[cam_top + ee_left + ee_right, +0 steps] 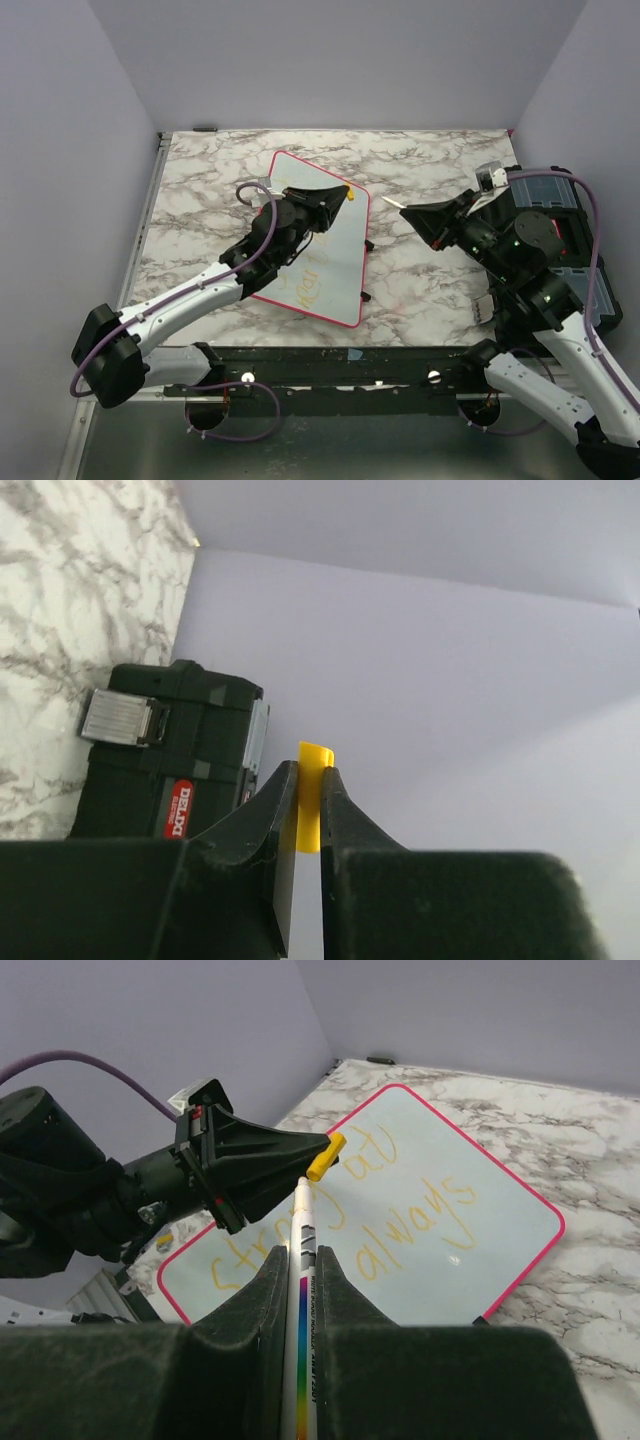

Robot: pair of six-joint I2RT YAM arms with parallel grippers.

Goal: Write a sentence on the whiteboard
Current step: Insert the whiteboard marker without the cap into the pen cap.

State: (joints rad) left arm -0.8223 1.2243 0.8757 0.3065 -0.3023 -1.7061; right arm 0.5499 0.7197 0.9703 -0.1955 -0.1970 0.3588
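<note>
Fingers (262, 825) clench: left gripper (308, 775) on yellow cap (314, 755), right gripper (302, 1260) on marker (303, 1215); misaligned capping could knock either loose.

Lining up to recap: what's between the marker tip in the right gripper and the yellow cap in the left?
Nothing solid: the top view shows just open air between marker and yellow cap, above the whiteboard edge and marble tabletop.
</note>
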